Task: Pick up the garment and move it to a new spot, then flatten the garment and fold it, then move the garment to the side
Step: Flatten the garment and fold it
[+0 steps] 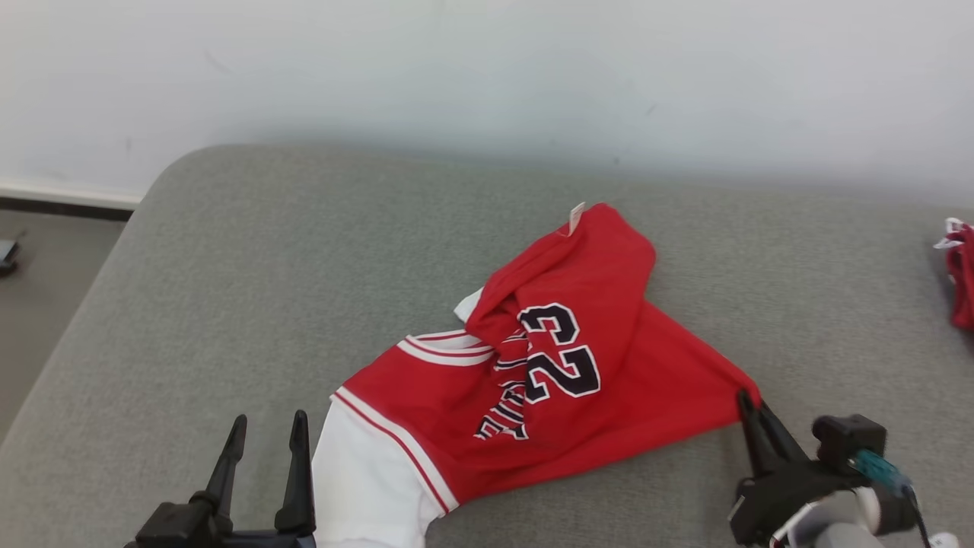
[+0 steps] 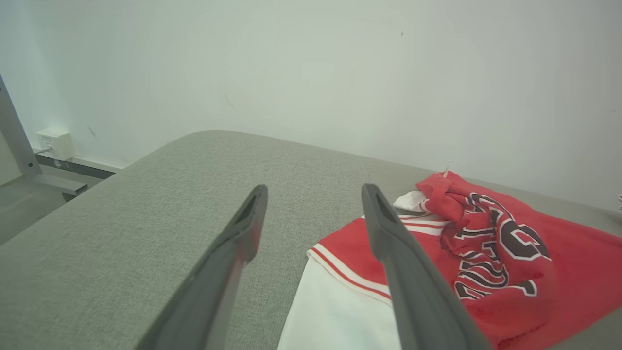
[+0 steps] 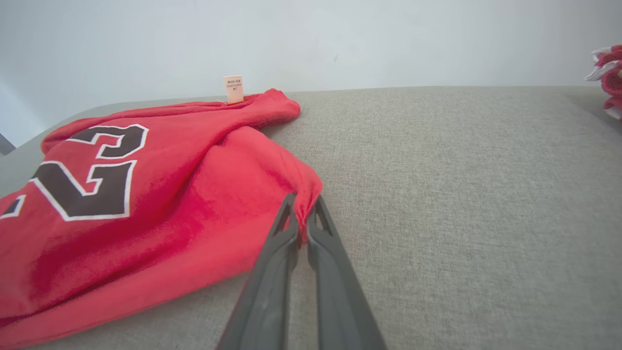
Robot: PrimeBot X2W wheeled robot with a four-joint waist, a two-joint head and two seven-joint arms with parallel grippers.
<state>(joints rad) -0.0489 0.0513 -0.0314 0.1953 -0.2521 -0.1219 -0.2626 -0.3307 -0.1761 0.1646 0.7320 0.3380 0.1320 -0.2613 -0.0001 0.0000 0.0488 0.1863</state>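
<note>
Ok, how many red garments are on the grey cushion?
2. The red jersey lies crumpled centrally, its corner pinched in the right tool; a red-and-white piece sits at the right edge of the cushion, cut off by the frame, so more may be hidden.

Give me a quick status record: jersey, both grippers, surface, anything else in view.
jersey: red and white, crumpled, partly folded over itself, lying on the cushion
right gripper: shut on the jersey's right corner
left gripper: open, next to the white part, gripping nothing
cushion: grey fabric
other: a second red cloth at the far right edge
stage: jersey not yet flattened
</note>
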